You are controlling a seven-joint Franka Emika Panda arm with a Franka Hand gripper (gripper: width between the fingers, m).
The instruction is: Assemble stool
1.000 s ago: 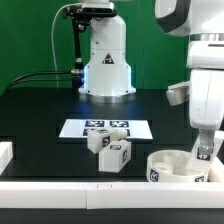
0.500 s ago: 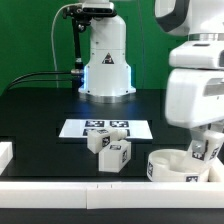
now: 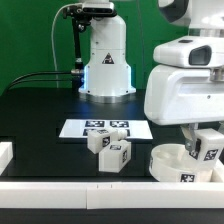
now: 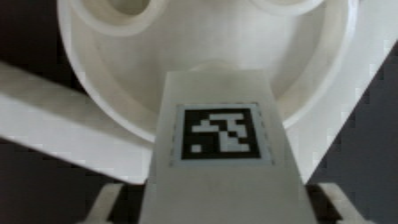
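Stool leg (image 4: 222, 125) in end effector (image 3: 207, 150)

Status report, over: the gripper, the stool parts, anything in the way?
Gripper shut on leg. Leg over round seat. Two other legs loose by marker board. Nothing seen in the way.

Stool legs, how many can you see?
3. One leg and a second leg sit side by side near the marker board; a third leg is held in the hand by the seat. The arm may hide more.
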